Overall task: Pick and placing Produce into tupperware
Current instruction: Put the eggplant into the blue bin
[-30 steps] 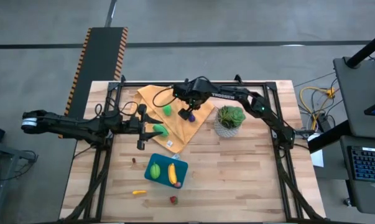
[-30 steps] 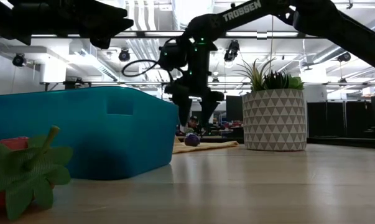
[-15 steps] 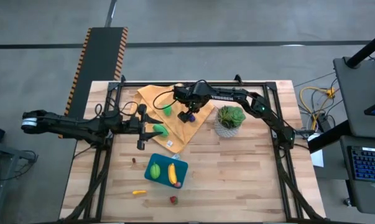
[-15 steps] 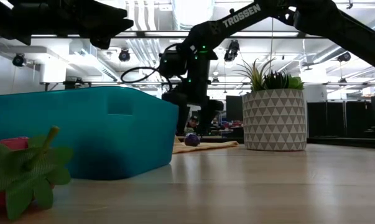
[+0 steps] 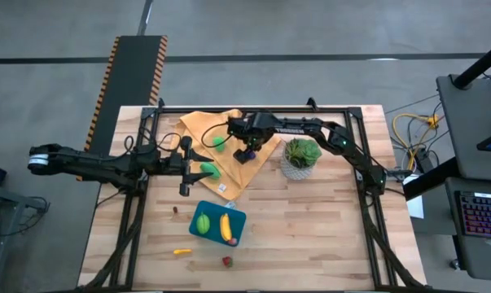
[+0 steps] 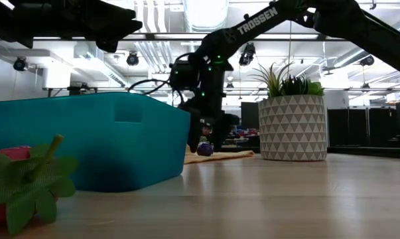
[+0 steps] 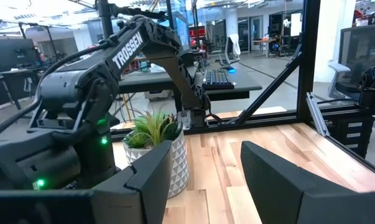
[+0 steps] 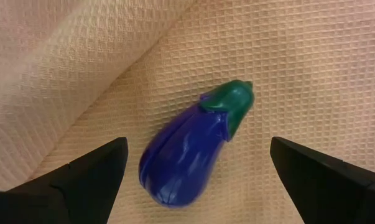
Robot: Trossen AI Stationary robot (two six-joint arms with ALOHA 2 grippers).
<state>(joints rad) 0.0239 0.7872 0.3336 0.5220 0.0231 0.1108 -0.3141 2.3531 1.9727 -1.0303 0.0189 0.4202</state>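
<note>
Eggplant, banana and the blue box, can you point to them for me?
eggplant (image 8: 186, 160), right wrist view, middle of its purple body.
banana (image 5: 225, 227), high view, middle of its yellow length.
blue box (image 6: 87, 143), low view, its front wall.

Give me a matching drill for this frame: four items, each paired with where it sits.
Items:
1. eggplant
2. banana
3. plant
4. right gripper

Places:
A. in the tupperware
B. on the bare table, right of the cloth
C. on the cloth, between open fingers
D. over the cloth, open above the eggplant

Pairs: 1-C, 2-A, 3-B, 4-D
</note>
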